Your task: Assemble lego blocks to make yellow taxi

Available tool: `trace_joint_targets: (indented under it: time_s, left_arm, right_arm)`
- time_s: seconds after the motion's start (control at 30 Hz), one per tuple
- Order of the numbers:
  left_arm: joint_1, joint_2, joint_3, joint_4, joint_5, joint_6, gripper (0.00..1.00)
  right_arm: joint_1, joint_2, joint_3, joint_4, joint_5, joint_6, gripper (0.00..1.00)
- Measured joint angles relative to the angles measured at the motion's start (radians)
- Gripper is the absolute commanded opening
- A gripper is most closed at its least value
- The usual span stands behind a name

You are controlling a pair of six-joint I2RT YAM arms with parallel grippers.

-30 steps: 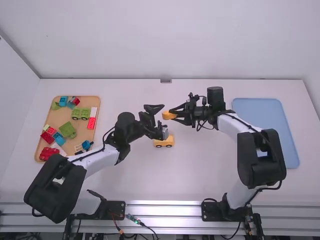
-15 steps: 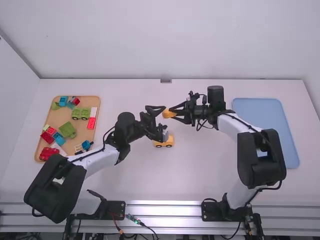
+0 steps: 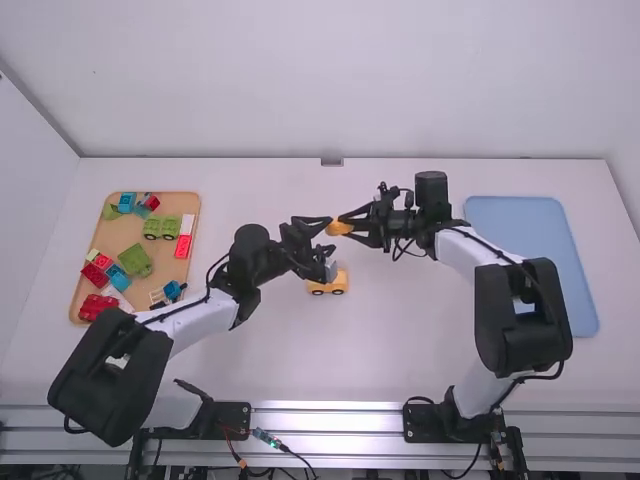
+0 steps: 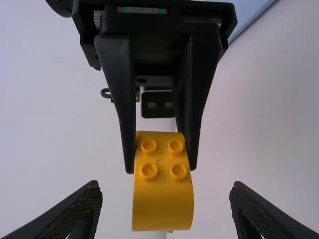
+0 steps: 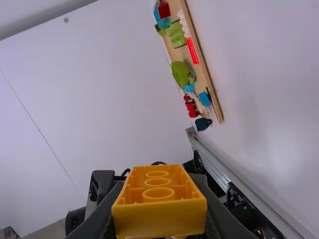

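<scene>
High: yellow wheeled car base (image 3: 328, 283) on table; yellow plastic studded block (image 3: 338, 228) aloft in right gripper (image 3: 342, 228), left gripper (image 3: 328, 244) facing it. Left wrist: left fingers spread wide, empty, block between. Probably a handover: centre, close square on its sides. Right wrist: right fingers clamped on block, hollow underside showing; release only once left grips.

White table (image 3: 400, 350): it's carrying these three.
Wooden tray (image 3: 118, 236): it's lying over on the left.
Yellow wheeled piece (image 3: 328, 285): it's standing near the middle.
Blue tray (image 3: 520, 230): it's lying on the right.
</scene>
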Motion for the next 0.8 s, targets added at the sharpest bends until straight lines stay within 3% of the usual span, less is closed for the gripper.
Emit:
trace_joint_targets:
  time_s: [0.8]
  left_arm:
    - [0.0, 0.0, 0.0, -0.008, -0.061, -0.004, 0.66]
  right_arm:
    - [0.042, 0.0, 0.0, 0.002, -0.012, 0.0, 0.0]
